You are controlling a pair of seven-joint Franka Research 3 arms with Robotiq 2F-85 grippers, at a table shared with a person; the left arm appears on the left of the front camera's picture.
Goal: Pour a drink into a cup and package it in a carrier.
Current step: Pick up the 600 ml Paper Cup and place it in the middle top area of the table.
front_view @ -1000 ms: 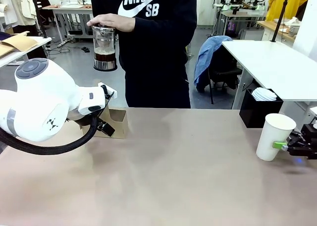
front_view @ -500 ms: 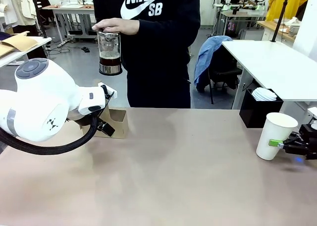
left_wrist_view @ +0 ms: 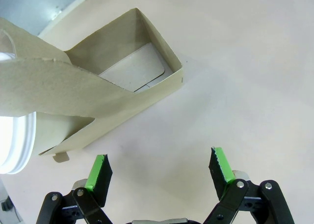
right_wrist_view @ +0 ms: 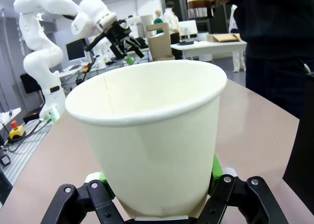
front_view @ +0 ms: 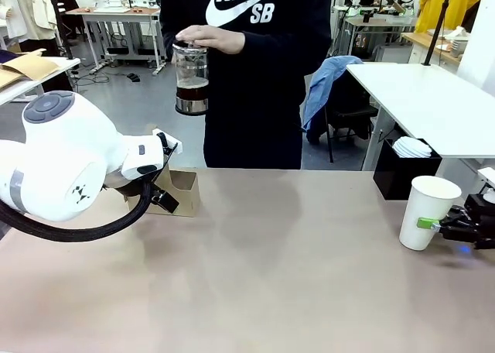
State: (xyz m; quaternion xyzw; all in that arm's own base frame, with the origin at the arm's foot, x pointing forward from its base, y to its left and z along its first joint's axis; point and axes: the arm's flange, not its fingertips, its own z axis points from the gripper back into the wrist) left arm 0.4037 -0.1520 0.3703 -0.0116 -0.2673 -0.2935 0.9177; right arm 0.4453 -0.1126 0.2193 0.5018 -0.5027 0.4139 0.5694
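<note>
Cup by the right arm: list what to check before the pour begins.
1. Cup upright on the table, no lid: ok.
2. Right pincer shut on the cup's side, pads on both sides: ok.
3. Bottle above the cup: not ok; the person's hand holds it upright across the table, well to the cup's left.
4. Drink in the bottle: ok, the lower part is amber-brown.
5. Carrier on the table with one slot free: ok.
6. Left pincer open and holding nothing, beside the carrier: ok.
</note>
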